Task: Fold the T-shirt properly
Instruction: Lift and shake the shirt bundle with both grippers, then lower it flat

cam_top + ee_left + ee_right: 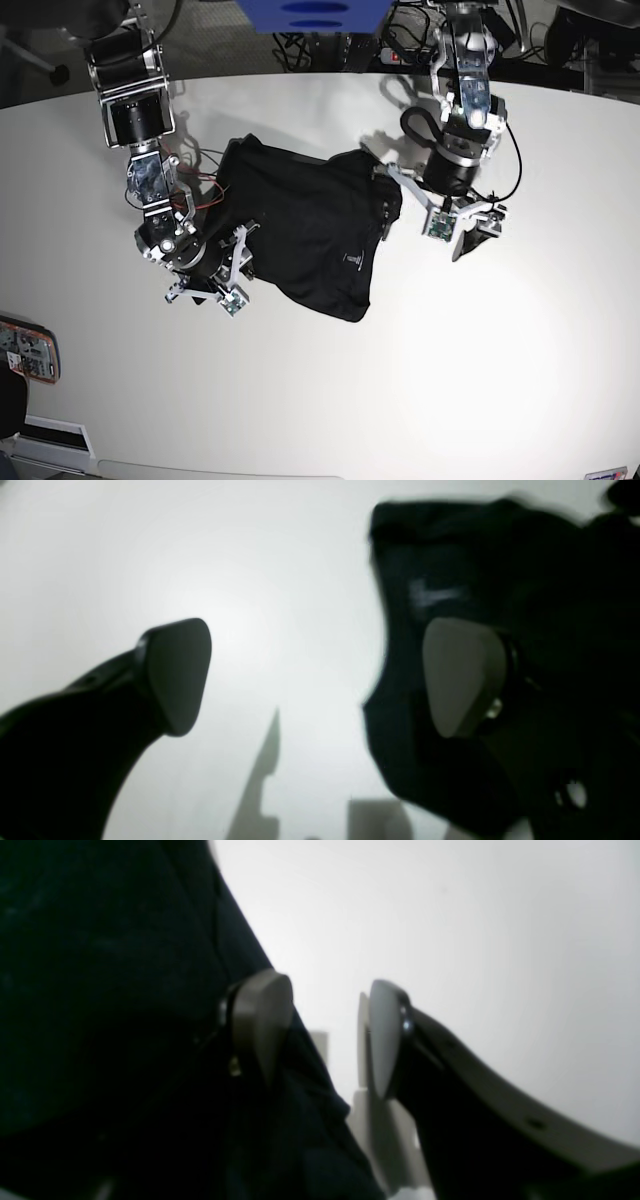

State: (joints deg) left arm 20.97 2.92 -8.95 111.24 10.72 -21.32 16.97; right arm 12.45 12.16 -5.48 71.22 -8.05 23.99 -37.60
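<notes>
Left tool (320, 677) gapes wide, empty, T-shirt (305, 225) just beside it on the desk (500, 350). Right tool (325, 1032) partly open, cloth against one pad (262, 1015).

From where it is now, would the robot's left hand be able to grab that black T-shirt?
Probably yes. The left hand hangs open just beside the T-shirt, whose edge lies next to one finger, with only bare table around.

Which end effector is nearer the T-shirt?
Right. The right end effector sits at the T-shirt's edge, over the cloth; the left end effector hangs beside the opposite edge, over bare table.
</notes>
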